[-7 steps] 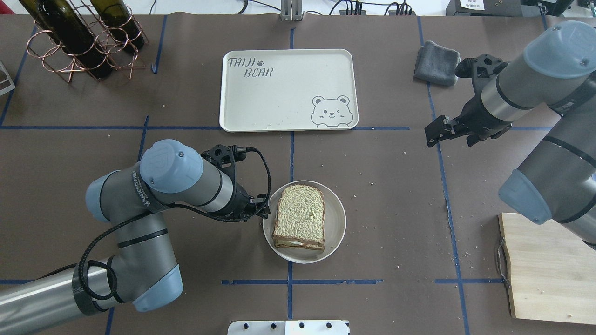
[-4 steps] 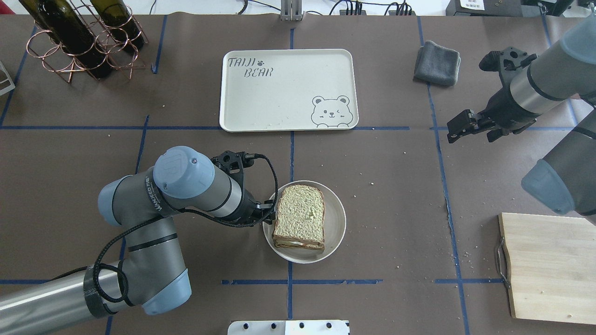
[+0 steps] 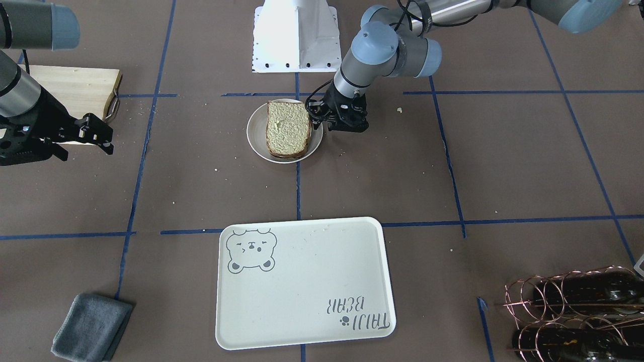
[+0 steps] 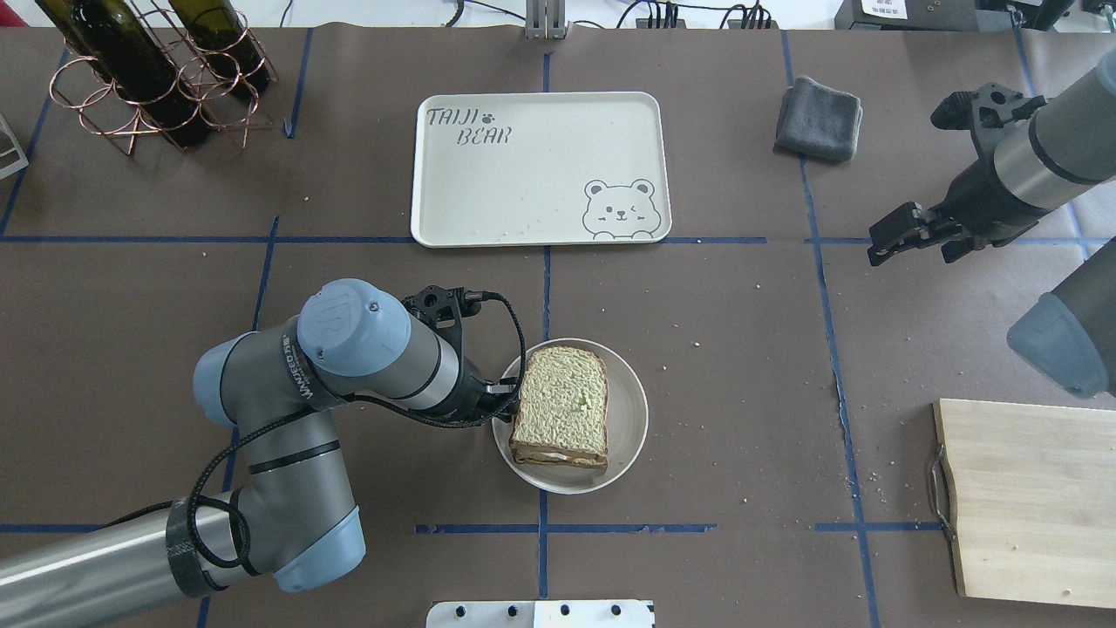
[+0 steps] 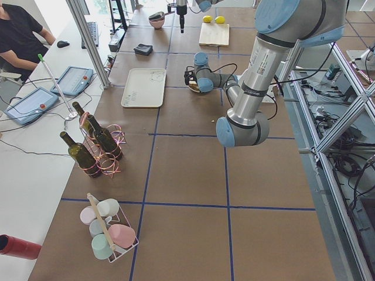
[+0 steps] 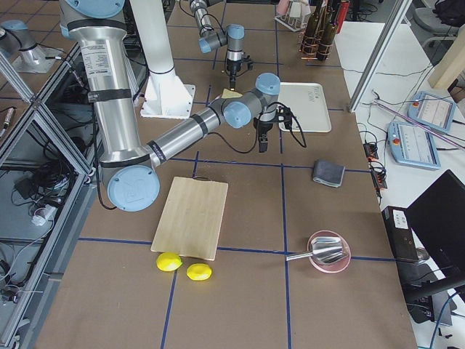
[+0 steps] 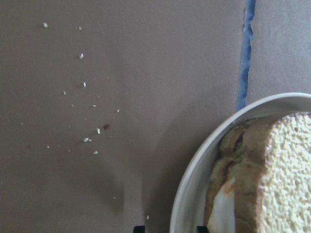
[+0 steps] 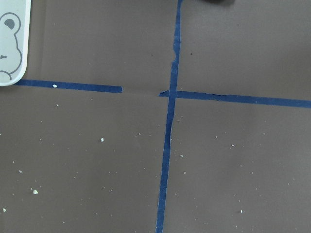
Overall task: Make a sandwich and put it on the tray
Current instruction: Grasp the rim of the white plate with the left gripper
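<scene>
The sandwich [image 4: 562,406], greenish-tan bread with dark crust, lies on a round off-white plate [image 4: 632,410] at the table's middle front. Egg white [image 7: 218,208] shows between the slices. My left gripper [image 4: 508,397] is low at the plate's left rim; in the left wrist view its two fingertips stand on either side of the plate's rim [image 7: 194,194], apart, not shut. My right gripper [image 4: 882,244] hangs open and empty over bare table at the right. The cream tray [image 4: 540,174] with the bear drawing lies empty behind the plate, and its corner shows in the right wrist view [image 8: 9,48].
A wooden cutting board [image 4: 1029,497] lies at the front right. A folded grey cloth [image 4: 819,118] lies at the back right. A copper wire rack with wine bottles [image 4: 148,70] stands at the back left. Crumbs are scattered on the brown mat.
My left gripper has moved right, up to the plate's left rim. My right arm has drawn back to the right, away from the middle of the table.
</scene>
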Motion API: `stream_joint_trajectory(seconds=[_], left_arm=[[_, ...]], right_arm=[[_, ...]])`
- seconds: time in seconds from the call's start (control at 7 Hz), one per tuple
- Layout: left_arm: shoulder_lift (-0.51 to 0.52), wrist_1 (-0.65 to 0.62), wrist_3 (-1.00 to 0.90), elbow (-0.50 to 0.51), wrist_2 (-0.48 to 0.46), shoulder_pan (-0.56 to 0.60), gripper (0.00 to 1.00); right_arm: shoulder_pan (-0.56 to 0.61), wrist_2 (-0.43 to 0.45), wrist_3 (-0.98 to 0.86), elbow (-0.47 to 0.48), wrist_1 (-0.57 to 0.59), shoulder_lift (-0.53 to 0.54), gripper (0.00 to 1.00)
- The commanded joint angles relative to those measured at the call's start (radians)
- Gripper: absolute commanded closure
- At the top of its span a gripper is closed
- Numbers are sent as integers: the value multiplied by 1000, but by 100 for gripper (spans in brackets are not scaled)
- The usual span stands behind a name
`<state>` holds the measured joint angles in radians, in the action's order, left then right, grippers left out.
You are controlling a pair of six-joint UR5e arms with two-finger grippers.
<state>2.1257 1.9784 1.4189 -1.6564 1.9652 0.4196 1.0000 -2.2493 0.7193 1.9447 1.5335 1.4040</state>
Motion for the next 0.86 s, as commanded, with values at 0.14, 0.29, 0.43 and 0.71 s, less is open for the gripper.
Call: stream_joint_trajectory(seconds=[0.14,0.29,0.43,0.71], left_arm=[[19,5,0,27,-3,-7,57],[20,5,0,29,-3,-7,58],[22,5,0,29,-3,-7,67],[20,5,0,27,0,-7,100]], right_arm=[[14,-12,-1,0,-1,7,0],[20,-24,-1,0,-1,9,0],[25,-27,-1,0,-1,9,0],[34,-27,-3,3,-3,10,0]])
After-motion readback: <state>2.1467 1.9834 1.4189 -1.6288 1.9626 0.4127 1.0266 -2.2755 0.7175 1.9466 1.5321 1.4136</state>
